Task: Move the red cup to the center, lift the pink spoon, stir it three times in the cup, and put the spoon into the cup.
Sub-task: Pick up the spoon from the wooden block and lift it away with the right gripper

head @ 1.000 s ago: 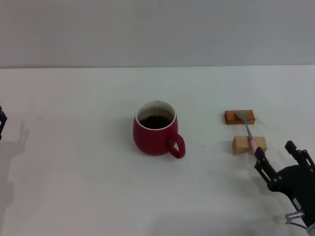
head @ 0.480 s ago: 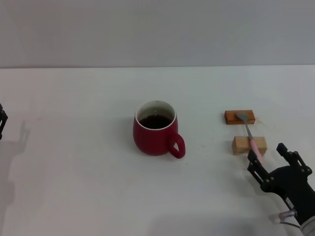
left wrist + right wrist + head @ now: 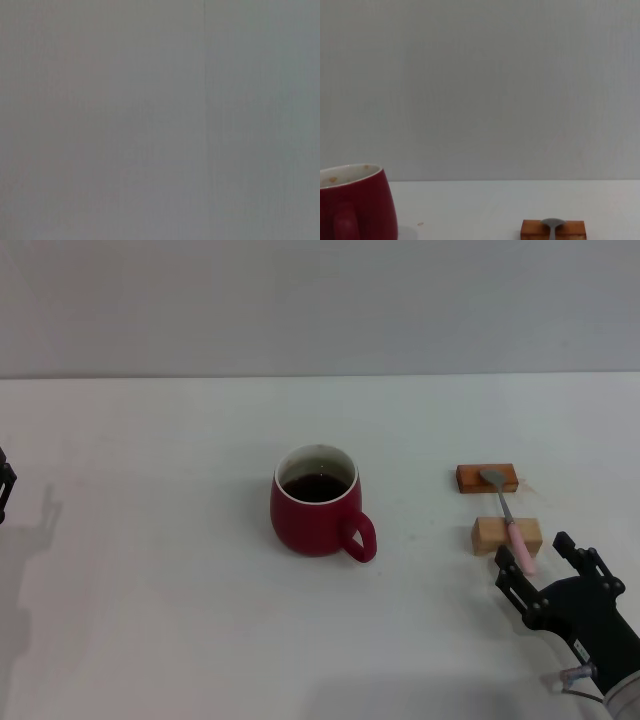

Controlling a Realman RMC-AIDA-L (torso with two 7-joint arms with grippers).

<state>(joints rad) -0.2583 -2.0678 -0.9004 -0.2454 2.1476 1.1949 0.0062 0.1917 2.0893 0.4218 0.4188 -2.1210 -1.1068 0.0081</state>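
Observation:
The red cup (image 3: 315,502) stands upright near the middle of the white table, handle toward the front right, dark liquid inside; it also shows in the right wrist view (image 3: 355,205). The pink spoon (image 3: 508,522) lies across two small wooden blocks at the right, its grey bowl (image 3: 552,223) on the far one and its pink handle end sticking out over the near one. My right gripper (image 3: 545,565) is open just in front of the spoon's handle end, fingers spread either side of it, not touching. My left gripper (image 3: 4,490) is at the far left edge, parked.
A reddish-brown block (image 3: 487,478) and a pale wooden block (image 3: 507,535) hold the spoon up off the table. A grey wall runs behind the table (image 3: 150,590). The left wrist view shows only plain grey.
My right gripper has moved left and lower in the head view, closing in on the spoon's handle end. Cup, spoon and left arm have not moved.

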